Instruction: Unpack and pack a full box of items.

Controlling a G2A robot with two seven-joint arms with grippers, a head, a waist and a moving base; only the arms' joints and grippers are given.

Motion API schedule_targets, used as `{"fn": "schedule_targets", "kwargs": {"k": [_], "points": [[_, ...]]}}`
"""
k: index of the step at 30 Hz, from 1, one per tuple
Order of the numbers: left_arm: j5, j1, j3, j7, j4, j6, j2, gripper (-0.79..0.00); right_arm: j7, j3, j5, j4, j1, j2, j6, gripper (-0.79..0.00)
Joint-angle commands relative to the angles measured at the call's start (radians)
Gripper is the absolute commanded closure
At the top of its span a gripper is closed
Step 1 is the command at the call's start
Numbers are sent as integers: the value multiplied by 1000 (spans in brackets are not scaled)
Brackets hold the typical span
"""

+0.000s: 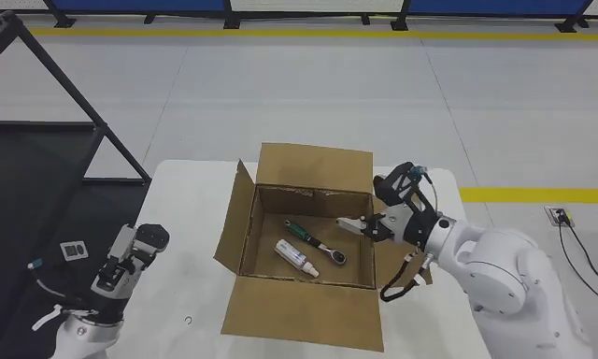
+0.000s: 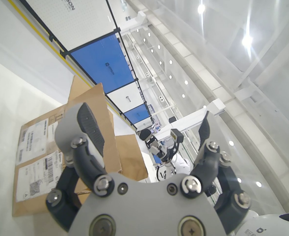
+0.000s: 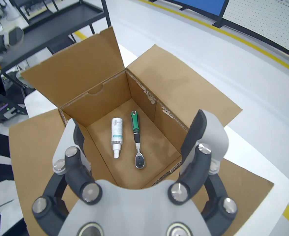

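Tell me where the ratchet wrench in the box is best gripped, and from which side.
Probably its green handle, from straight above through the open top of the box: the ratchet wrench lies flat on the floor with walls all round, so no side approach. Set the jaws across the handle's width; the spray bottle lies close alongside, leaving a narrow gap.

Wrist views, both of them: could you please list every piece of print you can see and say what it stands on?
White pegboard panel: a brand logo and wordmark, legible, not quoted here.
Blue panel: the same mark, smaller.
Shipping labels on the cardboard box: barcodes and print, too blurred to read.
Spray bottle in the box: label too small to read.
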Motion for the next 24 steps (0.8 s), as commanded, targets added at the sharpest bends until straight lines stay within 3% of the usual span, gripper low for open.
{"fn": "schedule_targets", "kwargs": {"k": [1, 8, 13, 24], "points": [[-11, -19, 15, -32, 16, 14, 3, -785, -3, 68, 68, 1, -26, 7, -3, -785], [41, -79, 82, -103, 40, 55, 11, -785, 23, 328, 348, 23, -169, 34, -38, -785], [78, -102, 128, -132, 53, 71, 15, -785, 69, 430, 494, 81, -233, 47, -56, -785], [147, -113, 211, -157, 47, 83, 21, -785, 199, 379, 598, 229, -193, 69, -104, -785]]}}
